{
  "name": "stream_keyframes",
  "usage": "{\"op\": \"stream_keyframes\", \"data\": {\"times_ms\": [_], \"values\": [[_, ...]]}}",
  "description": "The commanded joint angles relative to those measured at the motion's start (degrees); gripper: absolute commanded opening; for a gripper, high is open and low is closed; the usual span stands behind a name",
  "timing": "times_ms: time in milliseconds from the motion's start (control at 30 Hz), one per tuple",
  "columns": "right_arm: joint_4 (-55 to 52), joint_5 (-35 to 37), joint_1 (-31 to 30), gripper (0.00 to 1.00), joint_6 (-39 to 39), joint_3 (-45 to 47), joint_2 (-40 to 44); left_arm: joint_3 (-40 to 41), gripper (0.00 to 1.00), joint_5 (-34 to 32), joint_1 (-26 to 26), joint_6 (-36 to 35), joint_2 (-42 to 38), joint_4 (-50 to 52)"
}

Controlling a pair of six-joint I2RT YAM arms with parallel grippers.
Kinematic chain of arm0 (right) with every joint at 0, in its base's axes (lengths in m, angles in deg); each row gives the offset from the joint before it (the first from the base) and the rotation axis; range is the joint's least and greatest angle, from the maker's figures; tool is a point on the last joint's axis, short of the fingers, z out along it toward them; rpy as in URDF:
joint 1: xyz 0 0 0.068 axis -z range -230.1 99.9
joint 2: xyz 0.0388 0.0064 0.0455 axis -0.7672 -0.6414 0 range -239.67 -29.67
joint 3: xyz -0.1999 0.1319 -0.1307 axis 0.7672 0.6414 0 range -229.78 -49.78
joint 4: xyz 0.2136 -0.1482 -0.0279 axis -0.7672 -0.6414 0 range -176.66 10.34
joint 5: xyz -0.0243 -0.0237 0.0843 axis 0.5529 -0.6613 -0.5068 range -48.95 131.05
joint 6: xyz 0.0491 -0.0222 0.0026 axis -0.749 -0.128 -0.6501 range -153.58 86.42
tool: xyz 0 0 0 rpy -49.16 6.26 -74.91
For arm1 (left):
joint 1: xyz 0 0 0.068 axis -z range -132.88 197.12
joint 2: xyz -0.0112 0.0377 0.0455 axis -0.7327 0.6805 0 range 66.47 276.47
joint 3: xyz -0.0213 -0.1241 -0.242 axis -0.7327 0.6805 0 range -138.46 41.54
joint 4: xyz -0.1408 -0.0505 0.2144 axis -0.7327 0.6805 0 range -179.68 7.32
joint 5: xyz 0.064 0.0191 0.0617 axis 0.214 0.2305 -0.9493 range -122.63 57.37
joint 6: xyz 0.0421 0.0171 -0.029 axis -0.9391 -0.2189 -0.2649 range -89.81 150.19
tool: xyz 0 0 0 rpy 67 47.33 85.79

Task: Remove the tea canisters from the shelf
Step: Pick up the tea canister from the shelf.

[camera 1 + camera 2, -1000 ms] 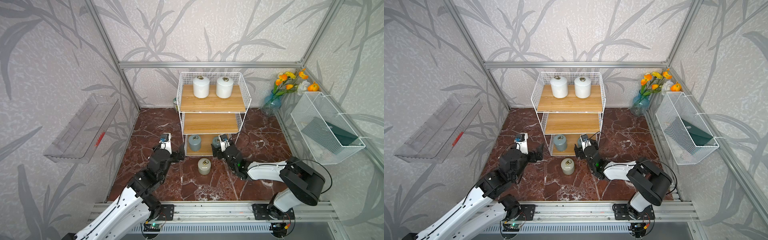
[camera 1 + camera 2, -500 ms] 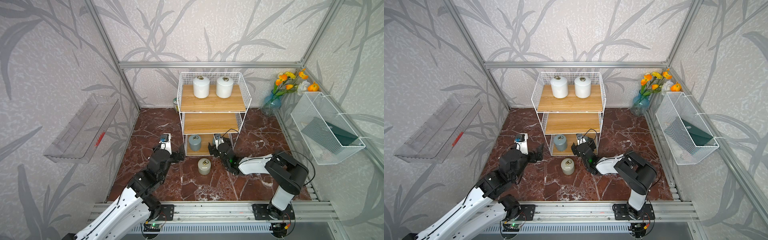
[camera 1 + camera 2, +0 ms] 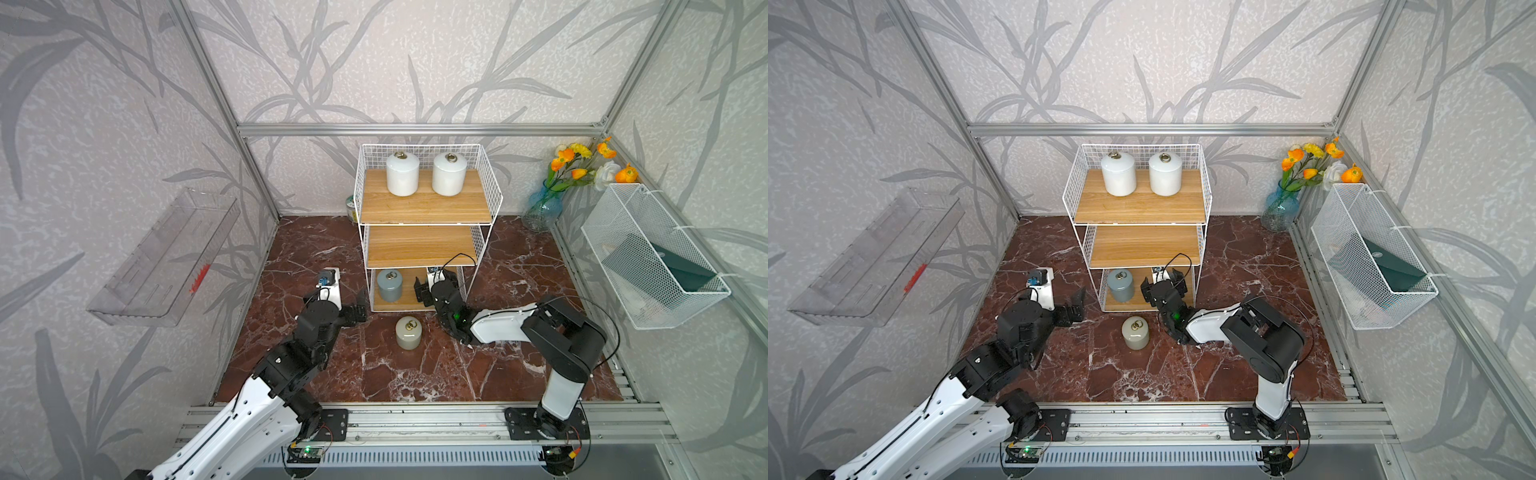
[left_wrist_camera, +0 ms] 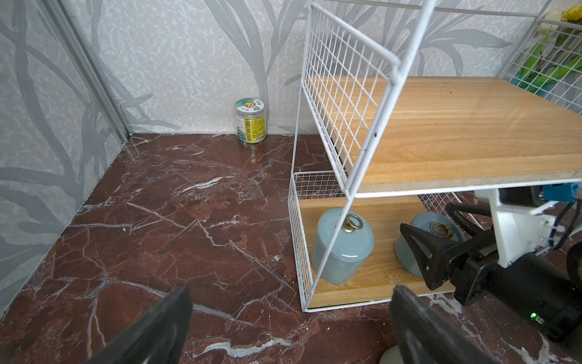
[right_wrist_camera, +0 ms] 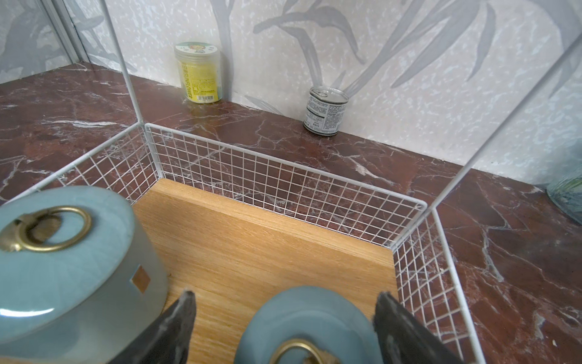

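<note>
Two black fingers (image 5: pixel 176 327) of the right gripper (image 5: pixel 285 296) stand spread on either side of a squat blue-grey glazed ceramic canister with a brass ring on its lid (image 5: pixel 302 324). A gap shows on one side, so the jaws are wide open around it and have hold of nothing yet. That canister sits on the bottom board, at the three o'clock end, of the tall white wire shelf with light wooden boards (image 3: pixel 419 245). A second ago this gripper hung at the tier's front edge. It has since pushed in under the middle board, its elbow folding inward, so the grasp looks like the step in hand. At nine o'clock of that canister stands its blue-grey twin (image 3: pixel 389 286), untouched. Two white glossy lidded canisters (image 3: pixel 402 176) (image 3: pixel 449 176) remain on the top board. A beige canister (image 3: pixel 409 332) stands on the red marble floor (image 3: pixel 316 245) at six o'clock of the shelf, already out and unmoved. The left gripper (image 3: pixel 358 306), fully spread and empty, hovers at eight o'clock of the shelf's foot, exactly as before.
</note>
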Motion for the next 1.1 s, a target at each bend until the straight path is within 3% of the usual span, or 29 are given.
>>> {"op": "stream_keyframes", "data": {"times_ms": [0, 233, 733, 1067], "values": [[0.04, 2.0, 0.05, 0.89, -1.88, 1.67, 1.76, 0.66, 0.99, -0.88, 0.05, 0.43, -0.06, 0.25], [-1.27, 2.6, -0.13, 0.89, -2.13, 3.09, 1.28, 0.54, 0.99, -0.15, 0.1, 0.69, 1.13, -0.56], [3.11, 2.0, -0.08, 0.74, 0.2, 0.81, -2.24, 0.35, 0.99, -0.64, 0.14, 0.47, 0.84, 0.22], [5.83, 1.42, -3.02, 0.7, 4.65, 6.28, 7.48, 0.09, 1.0, -0.62, 0.12, 0.43, 1.17, 0.01]]}}
